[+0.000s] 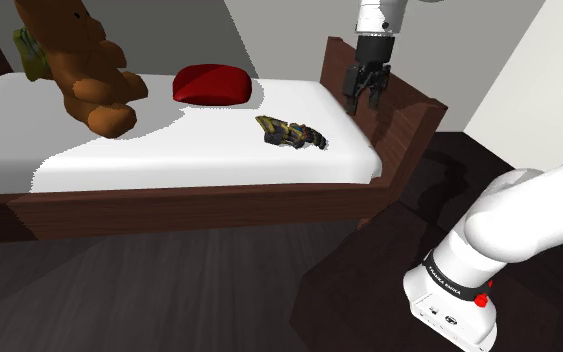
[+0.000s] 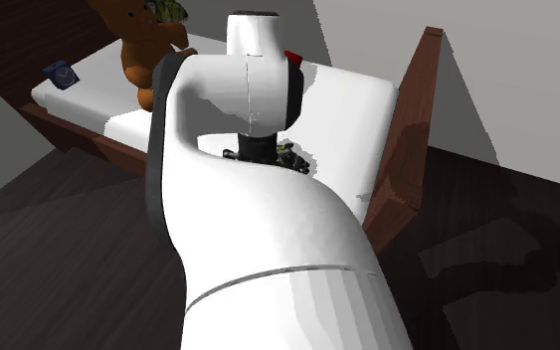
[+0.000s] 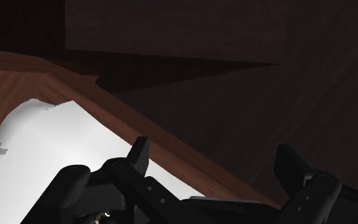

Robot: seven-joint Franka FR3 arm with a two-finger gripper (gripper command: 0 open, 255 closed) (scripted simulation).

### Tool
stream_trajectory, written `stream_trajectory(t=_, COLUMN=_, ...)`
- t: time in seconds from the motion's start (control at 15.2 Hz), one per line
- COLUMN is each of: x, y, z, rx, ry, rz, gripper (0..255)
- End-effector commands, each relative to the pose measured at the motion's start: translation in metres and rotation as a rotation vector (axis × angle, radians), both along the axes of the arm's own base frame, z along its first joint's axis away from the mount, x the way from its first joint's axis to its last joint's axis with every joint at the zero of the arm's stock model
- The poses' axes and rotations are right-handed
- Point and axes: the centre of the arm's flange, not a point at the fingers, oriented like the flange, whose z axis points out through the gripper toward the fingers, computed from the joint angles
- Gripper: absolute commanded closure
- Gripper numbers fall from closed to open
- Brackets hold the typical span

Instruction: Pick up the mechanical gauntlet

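mechanical gauntlet [image 1: 291, 132]: dark with yellow, lying on white bed [image 1: 169, 150] near wooden end board [image 1: 409, 130] | gripper [image 1: 366, 97]: released, jaws apart, above bed corner, apart from gauntlet | red cushion [image 1: 212, 84], brown teddy bear [image 1: 89, 70]: farther along bed

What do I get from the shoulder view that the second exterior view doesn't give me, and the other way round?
From the shoulder view: the black gripper, fingers apart, hanging over the wooden end board, apart from the gauntlet. From the second exterior view: a small dark blue thing on the mattress corner at that view's left. Shared: the white bed, the brown teddy bear and the gauntlet, partly behind the arm in the second exterior view.
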Motion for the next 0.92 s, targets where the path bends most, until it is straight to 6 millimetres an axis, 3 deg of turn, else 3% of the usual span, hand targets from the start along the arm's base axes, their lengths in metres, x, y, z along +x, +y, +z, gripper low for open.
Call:
stream_trajectory(t=0.0, x=0.026, y=0.000, z=-0.012, rx=-0.017, ry=0.011, rz=-0.039, gripper=0)
stream_trajectory(t=0.86, x=0.187, y=-0.014, z=-0.092, rx=-0.122, ry=0.085, rz=-0.286, gripper=0)
